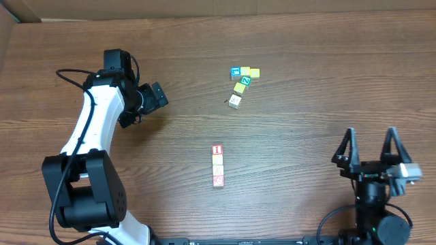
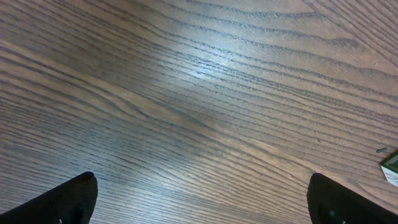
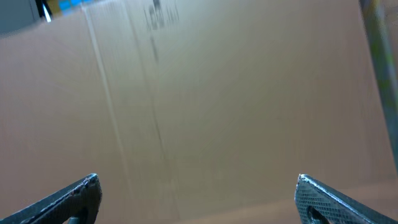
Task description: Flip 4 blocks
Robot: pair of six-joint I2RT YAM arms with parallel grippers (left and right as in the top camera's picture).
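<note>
Wood-grain desk (image 1: pixel 320 82) with a loose cluster of cubes toward its far edge, cardboard behind.

Right of the desk's middle, a blue-printed cube (image 1: pixel 236 71), a middle cube (image 1: pixel 245 71) and a yellow cube (image 1: pixel 254 72) form a short row, side by side. From that row a green-printed cube (image 1: pixel 246 81), a second yellow cube (image 1: pixel 239 88) and a pale cube (image 1: pixel 235 101) trail diagonally toward the desk's centre, the pale one slightly apart. A tiny dark speck (image 1: pixel 227 103) lies just beside it. A cardboard wall (image 1: pixel 204 5) lines the far edge and far left corner. The right wrist view shows a blurred cardboard panel (image 3: pixel 217 93) with a vertical crease.
</note>
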